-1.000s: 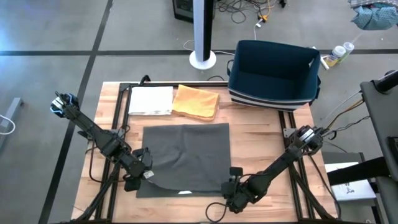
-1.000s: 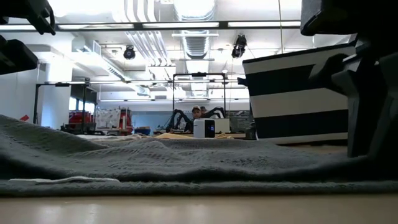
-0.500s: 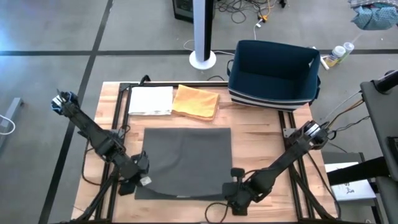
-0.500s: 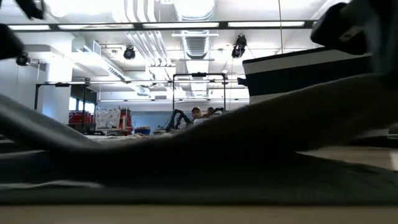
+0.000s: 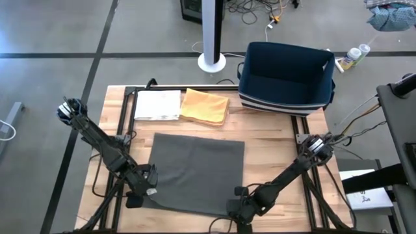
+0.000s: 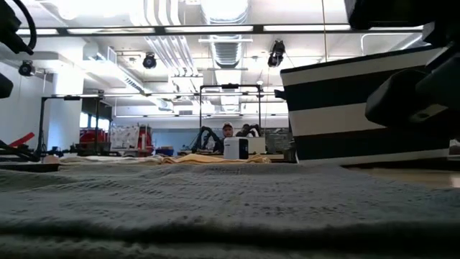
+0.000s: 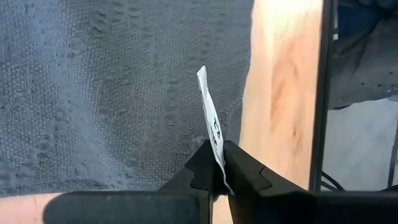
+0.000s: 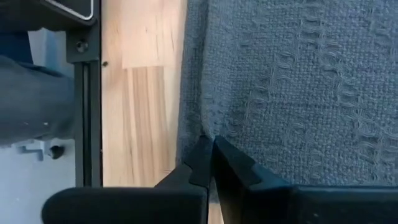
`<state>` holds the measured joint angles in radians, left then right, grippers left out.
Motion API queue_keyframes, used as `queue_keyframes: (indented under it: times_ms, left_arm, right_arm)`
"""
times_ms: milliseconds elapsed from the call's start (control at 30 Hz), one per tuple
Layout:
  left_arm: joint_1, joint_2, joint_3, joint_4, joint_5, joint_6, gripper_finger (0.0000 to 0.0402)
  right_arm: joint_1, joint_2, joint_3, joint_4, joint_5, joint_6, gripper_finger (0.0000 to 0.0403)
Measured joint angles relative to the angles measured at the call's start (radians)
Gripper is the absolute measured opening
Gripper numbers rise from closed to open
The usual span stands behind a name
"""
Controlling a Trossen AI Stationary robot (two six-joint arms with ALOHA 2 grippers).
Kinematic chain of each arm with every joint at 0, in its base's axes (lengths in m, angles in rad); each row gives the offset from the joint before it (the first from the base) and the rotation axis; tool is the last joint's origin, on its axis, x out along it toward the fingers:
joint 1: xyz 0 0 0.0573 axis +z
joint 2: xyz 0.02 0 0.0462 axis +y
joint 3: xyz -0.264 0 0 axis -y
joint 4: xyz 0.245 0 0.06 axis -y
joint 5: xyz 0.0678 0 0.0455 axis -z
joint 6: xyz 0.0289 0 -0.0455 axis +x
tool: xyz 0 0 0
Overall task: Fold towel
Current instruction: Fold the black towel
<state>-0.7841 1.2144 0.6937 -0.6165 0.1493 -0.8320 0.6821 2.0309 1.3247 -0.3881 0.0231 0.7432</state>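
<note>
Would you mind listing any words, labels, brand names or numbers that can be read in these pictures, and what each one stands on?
No text can be read anywhere.
White care tag on the grey towel, pinched in the left gripper: dark print, too small and blurred to read.
White folded cloth, orange cloth and striped bin: no lettering visible.

arms dark, slim, jointed | left claw (image 7: 216, 177) & right claw (image 8: 210, 171): matte blk fingers

Grey towel (image 5: 198, 170); orange cloth (image 5: 205, 106); navy-white striped bin (image 5: 286, 71).
</note>
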Motion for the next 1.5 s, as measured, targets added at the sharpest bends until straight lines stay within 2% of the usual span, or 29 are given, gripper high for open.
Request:
queue_keyframes:
  times_ms: [233,400,633,733,867,1000,1133,1333,1433,1500]
  left_arm:
    - [0.0,-0.016,0.002,-0.052,0.001,-0.034,0.0027]
    - [-0.001,-0.06,0.063,-0.187,0.007,-0.079,0.0051]
    - [-0.027,-0.128,0.114,-0.179,-0.036,-0.18,0.0079]
    - [-0.059,-0.13,0.108,-0.18,-0.039,-0.238,0.0081]
    - [-0.112,-0.123,0.079,-0.186,-0.066,-0.324,0.0078]
    - [-0.157,-0.098,0.065,-0.145,-0.222,-0.358,0.0077]
    - [-0.165,-0.054,0.062,-0.022,-0.421,-0.311,0.008]
    - [-0.141,0.078,0.061,0.15,-0.628,-0.23,0.0077]
    - [-0.095,0.161,0.058,0.191,-0.665,-0.231,0.0078]
    - [-0.06,0.217,0.058,0.218,-0.666,-0.23,0.0079]
  right_arm:
    - [0.0,0.001,0.002,0.012,0.004,-0.001,0.004]
    - [0.0,0.0,-0.005,-0.019,0.045,-0.003,0.0083]
    - [-0.001,-0.006,-0.022,-0.059,0.081,-0.007,0.0129]
    - [-0.002,-0.011,-0.021,-0.141,0.095,-0.018,0.0141]
    - [-0.001,-0.032,-0.022,-0.354,0.119,-0.019,0.0151]
    - [0.003,-0.08,-0.054,-0.608,0.161,-0.018,0.0155]
    - [0.009,-0.203,-0.149,-0.692,0.209,0.033,0.0156]
    - [0.022,-0.414,-0.297,-0.575,0.231,0.168,0.0151]
    - [0.024,-0.481,-0.342,-0.426,0.311,0.205,0.0153]
    - [0.023,-0.499,-0.371,-0.272,0.382,0.167,0.0156]
